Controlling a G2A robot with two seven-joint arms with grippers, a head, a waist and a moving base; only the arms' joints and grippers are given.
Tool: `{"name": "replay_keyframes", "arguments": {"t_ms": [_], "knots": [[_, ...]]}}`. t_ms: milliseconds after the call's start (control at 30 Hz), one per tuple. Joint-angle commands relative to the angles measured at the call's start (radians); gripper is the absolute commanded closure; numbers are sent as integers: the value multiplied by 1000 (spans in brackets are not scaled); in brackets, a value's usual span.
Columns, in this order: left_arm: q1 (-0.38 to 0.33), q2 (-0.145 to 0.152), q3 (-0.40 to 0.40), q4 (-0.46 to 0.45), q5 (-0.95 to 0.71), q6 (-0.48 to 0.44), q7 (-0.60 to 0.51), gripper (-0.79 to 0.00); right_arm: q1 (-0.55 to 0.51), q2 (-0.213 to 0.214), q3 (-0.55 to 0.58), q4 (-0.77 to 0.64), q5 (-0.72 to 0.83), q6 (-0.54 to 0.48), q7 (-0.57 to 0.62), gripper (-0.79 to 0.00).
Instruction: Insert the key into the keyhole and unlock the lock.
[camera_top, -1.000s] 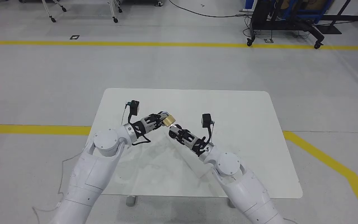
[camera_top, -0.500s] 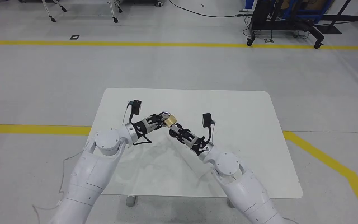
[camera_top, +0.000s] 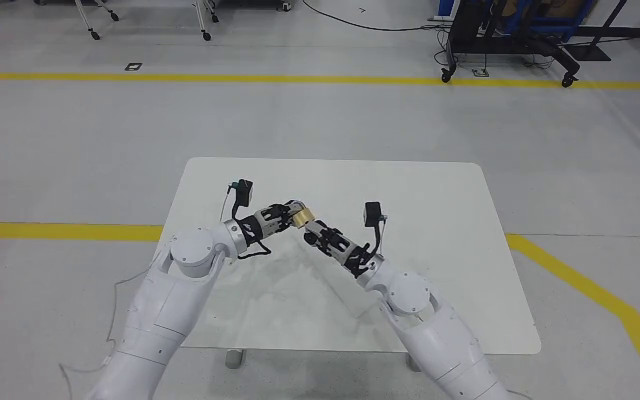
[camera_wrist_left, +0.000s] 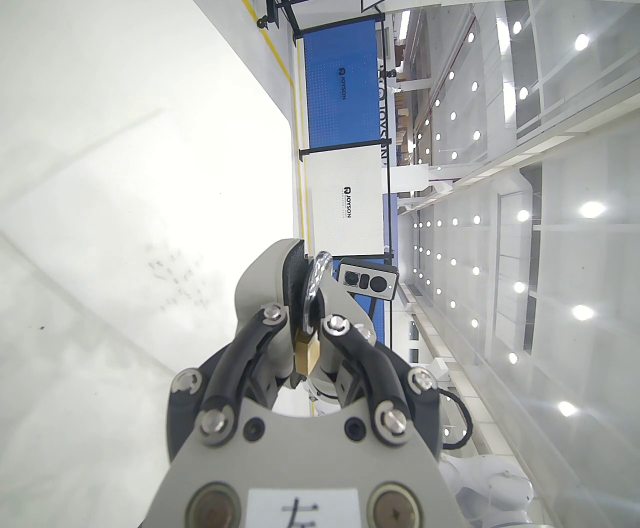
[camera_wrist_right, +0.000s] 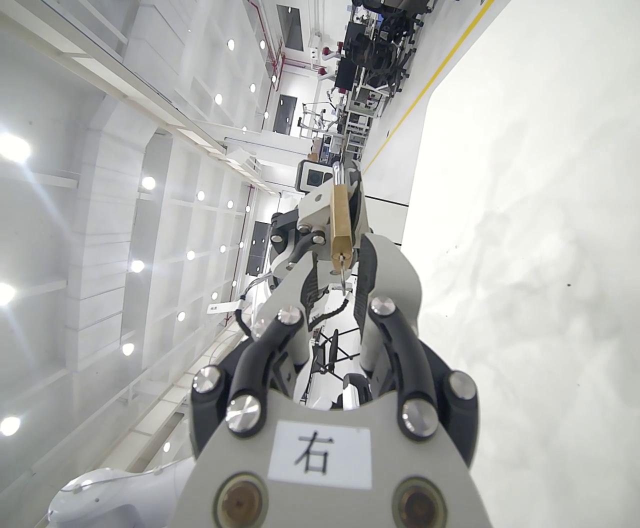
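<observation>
A brass padlock is held above the middle of the white table, my left gripper shut on it. In the left wrist view its brass body sits between the fingers and the steel shackle pokes out past the pads. My right gripper meets it from the other side, part open around a thin silver key. In the right wrist view the key's tip sits in the keyhole on the padlock's end face, in line with the body. Both arms hover off the table.
The white tabletop lies bare below both grippers, with faint scuff marks. Its far edge borders grey floor with a yellow line. Racks and carts stand far behind.
Almost nothing differs. My right arm has edged slightly away from the padlock; the left gripper and lock stay in place.
</observation>
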Motion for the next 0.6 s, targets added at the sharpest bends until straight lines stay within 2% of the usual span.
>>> {"name": "replay_keyframes", "arguments": {"t_ms": [0,233,267,333,567], "knots": [[0,0,0,0,-1,-1,2,0,-1,1,2,-2,2,0,1,-179],[5,2,-9,-2,-6,-6,16,0,-8,3,12,-6,17,8,1,-191],[6,2,-10,-3,-6,-6,16,0,-7,3,12,-5,18,16,-1,-160],[8,2,-11,-6,-8,-7,17,0,-2,2,8,-1,21,32,-5,0],[13,3,-10,-15,-5,-16,15,0,17,-6,2,24,96,50,-7,0]]}}
